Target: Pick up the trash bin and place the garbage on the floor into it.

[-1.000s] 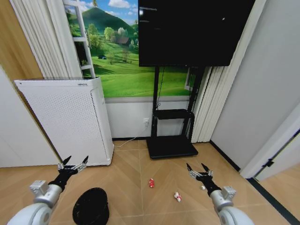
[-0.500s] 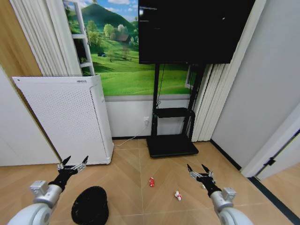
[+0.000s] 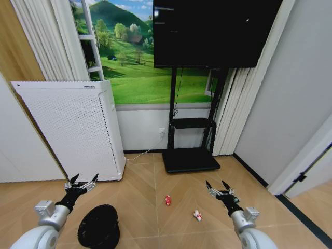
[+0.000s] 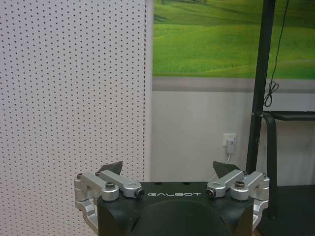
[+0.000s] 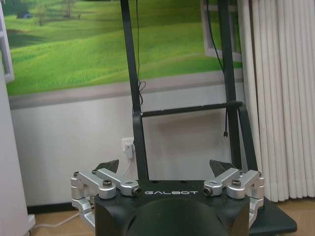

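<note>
Trash bin (image 3: pixel 99 232) stands upright on the floor (image 3: pixel 145 207), mouth up, at the near left of the open wood area, just in front of the white air purifier (image 3: pixel 67 129); nothing touches it, so the pickup is judged not yet begun. Garbage lies well apart from the bin toward the middle of the floor: a red scrap (image 3: pixel 167 200) and, a little nearer and to the right, a white-and-red wrapper (image 3: pixel 197 215), both short of the black TV stand (image 3: pixel 189 161). A third piece cannot be made out. Left gripper (image 3: pixel 81 182) is held out forward and low, hanging above the floor just beyond the bin's far rim, fingers spread wide with nothing between them; the left wrist view looks level at the purifier's perforated side, so the wrist is not yet tipped down toward the bin. Right gripper (image 3: pixel 219 187) mirrors it on the right, also spread and empty, above bare floor just right of the wrapper. Both arms read as a ready stance, placed to flank the litter.
</note>
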`<state>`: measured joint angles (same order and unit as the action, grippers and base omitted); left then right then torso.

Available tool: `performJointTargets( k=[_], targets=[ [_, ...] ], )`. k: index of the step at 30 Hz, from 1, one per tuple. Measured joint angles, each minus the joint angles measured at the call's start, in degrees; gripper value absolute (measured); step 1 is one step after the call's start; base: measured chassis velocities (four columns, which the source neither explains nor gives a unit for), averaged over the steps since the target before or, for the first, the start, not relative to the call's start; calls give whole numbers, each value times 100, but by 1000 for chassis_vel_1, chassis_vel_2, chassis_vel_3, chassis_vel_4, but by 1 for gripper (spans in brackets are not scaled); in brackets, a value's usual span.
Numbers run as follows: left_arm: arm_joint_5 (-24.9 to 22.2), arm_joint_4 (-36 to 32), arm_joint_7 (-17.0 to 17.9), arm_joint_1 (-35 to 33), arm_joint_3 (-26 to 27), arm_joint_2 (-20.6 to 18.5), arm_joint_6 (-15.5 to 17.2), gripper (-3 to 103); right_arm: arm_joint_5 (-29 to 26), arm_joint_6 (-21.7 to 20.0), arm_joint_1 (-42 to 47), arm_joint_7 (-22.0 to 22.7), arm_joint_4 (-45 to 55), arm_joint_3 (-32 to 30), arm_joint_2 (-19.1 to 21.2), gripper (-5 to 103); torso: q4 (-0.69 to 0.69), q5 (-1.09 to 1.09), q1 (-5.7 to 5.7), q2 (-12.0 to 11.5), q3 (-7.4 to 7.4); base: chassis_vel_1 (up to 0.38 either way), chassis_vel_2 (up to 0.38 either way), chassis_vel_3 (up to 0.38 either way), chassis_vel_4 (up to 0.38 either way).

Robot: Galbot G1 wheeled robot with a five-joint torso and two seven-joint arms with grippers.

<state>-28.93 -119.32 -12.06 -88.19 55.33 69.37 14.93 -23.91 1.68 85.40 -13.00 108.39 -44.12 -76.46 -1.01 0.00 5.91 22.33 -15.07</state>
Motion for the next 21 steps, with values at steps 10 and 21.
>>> performJointTargets(
  k=[10,21],
  targets=[
    [6,-12,-15,-8,-21,-57,29,100,-58,108,32,-157,-22,-67,-2,100,0,0,-80,-246,167,0,0,0,0],
    [24,-36,-15,-16,-20,-40,29,100,25,41,53,-219,-32,4,-3,100,0,0,-162,-488,327,0,0,0,0]
  ],
)
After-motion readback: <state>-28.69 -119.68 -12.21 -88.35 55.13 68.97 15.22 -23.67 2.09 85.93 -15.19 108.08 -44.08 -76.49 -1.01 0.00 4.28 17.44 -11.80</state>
